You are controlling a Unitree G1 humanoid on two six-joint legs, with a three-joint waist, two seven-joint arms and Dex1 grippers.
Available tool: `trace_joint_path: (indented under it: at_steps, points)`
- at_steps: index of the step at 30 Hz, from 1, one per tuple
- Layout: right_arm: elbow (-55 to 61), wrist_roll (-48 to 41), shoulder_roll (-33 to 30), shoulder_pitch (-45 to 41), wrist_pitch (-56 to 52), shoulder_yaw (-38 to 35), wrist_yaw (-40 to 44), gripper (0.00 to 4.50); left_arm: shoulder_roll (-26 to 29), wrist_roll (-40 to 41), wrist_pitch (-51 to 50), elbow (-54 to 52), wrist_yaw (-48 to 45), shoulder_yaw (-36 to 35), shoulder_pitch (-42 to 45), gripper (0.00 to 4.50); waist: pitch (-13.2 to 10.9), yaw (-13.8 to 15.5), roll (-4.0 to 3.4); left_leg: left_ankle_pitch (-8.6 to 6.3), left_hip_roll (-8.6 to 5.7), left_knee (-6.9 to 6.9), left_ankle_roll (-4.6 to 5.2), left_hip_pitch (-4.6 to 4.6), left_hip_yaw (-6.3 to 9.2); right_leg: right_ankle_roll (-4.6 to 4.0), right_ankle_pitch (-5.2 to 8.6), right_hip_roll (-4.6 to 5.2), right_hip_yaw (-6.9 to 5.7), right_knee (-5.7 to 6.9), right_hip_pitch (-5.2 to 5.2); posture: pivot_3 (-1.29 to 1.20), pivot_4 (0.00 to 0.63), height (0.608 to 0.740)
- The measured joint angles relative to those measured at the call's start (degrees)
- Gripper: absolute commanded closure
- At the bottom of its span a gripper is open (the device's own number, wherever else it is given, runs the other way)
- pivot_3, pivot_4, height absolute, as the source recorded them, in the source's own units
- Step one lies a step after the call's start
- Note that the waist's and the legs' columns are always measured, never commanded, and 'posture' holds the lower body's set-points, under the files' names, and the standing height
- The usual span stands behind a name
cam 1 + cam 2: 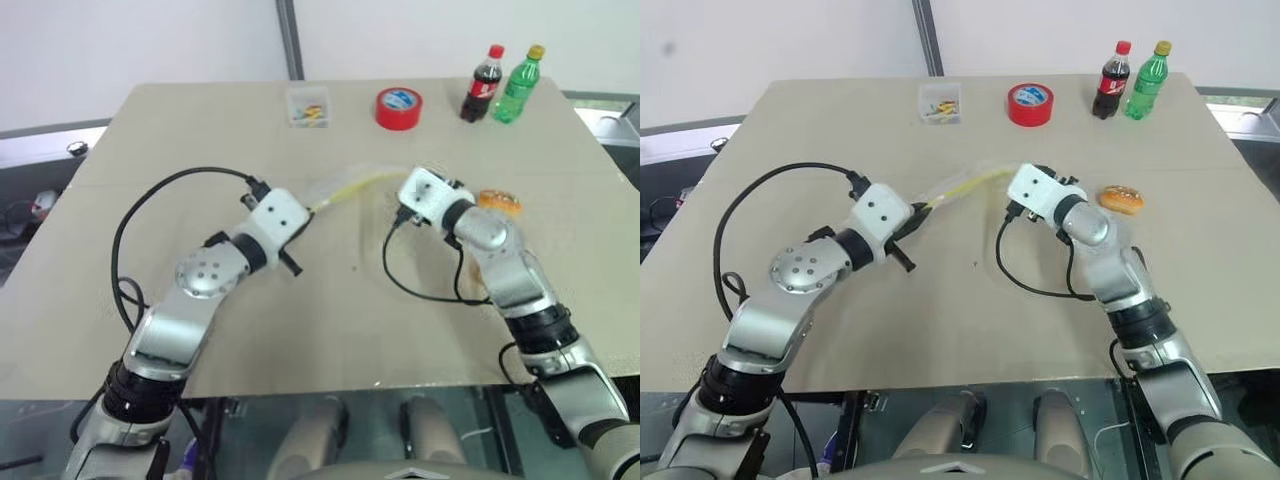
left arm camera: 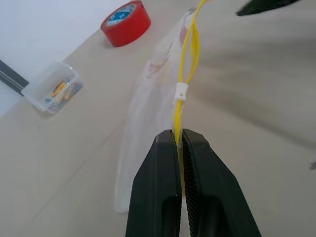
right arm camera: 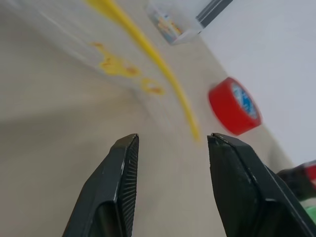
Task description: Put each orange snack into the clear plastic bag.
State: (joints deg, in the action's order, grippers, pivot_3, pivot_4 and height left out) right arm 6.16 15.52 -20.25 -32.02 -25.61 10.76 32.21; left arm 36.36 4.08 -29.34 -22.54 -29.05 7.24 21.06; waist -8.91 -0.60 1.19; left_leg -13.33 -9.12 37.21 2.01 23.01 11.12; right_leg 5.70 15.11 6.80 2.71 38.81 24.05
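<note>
left end effector pinching the yellow seal strip of the limp, crinkly clear plastic bag; right end effector spread, empty. speckled orange bun-like snack on the bench looks light, squashy: grip its sides gently.

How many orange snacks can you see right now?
1. The orange snack lies on the table just past the right arm's wrist, outside the clear plastic bag. Another may be hidden behind the arm.

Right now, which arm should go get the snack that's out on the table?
Right, probably. The right hand is open and empty, and the orange snack lies just beside that arm. The left hand is shut on the yellow seal strip of the clear plastic bag.
</note>
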Motion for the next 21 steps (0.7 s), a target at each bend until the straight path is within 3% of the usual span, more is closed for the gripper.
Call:
trace_joint_path:
  at_steps: [2, 6, 11, 21]
  points:
    - [6.55, -6.53, 2.7, 2.96, -7.56, -3.36, 2.4, 4.3, 0.52, -0.47, 3.14, 3.43, -1.43, -0.25, 0.69, 4.5, -0.01, -0.3, -0.02, 0.0, -0.01, 0.01, 0.0, 0.0, -0.01, 0.0, 0.0, 0.01, 0.02, 0.02, 0.01, 0.0, 0.15, 0.71]
    - [13.26, -14.2, 8.66, 2.67, -16.1, -4.92, 3.01, 4.3, 0.53, -0.89, 6.18, 4.38, -2.83, -0.09, 0.96, 4.5, -0.02, -0.64, -0.05, -0.01, 0.09, -0.01, -0.01, -0.04, -0.01, 0.0, 0.0, -0.03, 0.02, 0.08, 0.02, 0.0, 0.15, 0.71]
    - [12.98, -20.2, 17.54, -2.81, -21.96, -4.33, -0.67, 4.3, 0.44, -2.34, 8.74, 5.17, -4.15, 0.1, 1.5, 4.5, -0.02, -0.43, -0.06, -0.01, 0.06, 0.0, -0.02, -0.05, 0.01, -0.04, -0.03, -0.05, -0.02, 0.06, 0.01, 0.0, 0.15, 0.71]
    - [8.32, -23.57, 18.19, -3.74, -23.58, -3.99, -4.73, 4.3, -0.35, -3.77, 8.14, 1.29, -4.71, 0.22, 1.33, 4.5, -0.04, -0.69, -0.09, -0.01, 0.02, -0.03, -0.02, -0.03, 0.07, -0.04, -0.02, -0.03, -0.06, 0.07, 0.02, 0.0, 0.15, 0.71]
